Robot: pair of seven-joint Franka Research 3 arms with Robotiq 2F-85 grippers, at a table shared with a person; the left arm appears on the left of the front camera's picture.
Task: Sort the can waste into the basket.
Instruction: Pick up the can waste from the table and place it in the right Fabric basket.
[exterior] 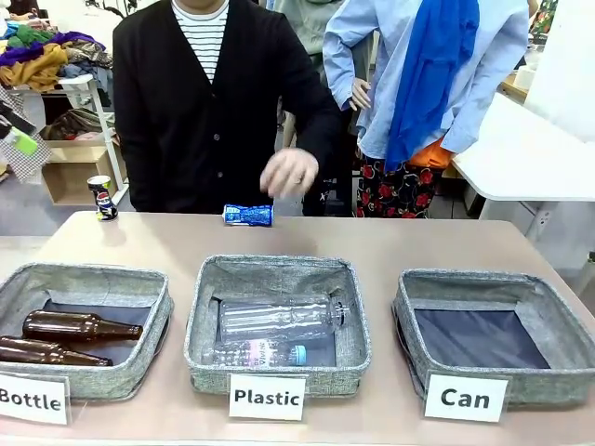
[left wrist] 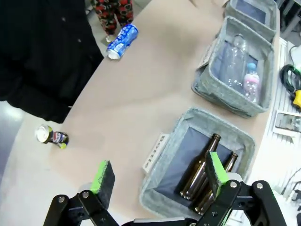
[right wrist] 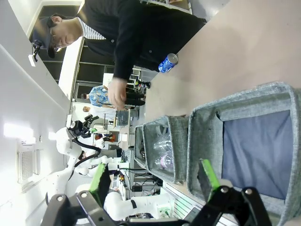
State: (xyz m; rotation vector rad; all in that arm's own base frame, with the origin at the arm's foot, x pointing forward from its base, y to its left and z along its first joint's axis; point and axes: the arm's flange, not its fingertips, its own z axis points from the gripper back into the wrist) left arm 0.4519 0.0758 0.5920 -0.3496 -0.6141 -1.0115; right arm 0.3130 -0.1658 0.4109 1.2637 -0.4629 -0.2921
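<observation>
Left end effector (left wrist: pixel 160 174) wide, empty; I'd pinch blue can (left wrist: pixel 122 41), frame top, across its crushed middle, for basket (exterior: pixel 474 277).

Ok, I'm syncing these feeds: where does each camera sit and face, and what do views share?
Front view: robot's side, facing across the table at the person, whose hand shows.
Left wrist view: above the table, looking down the open left gripper at the Bottle basket.
Right wrist view: rolled sideways over the Can basket, open right gripper at bottom.
Shared: the blue can, in all three.
</observation>
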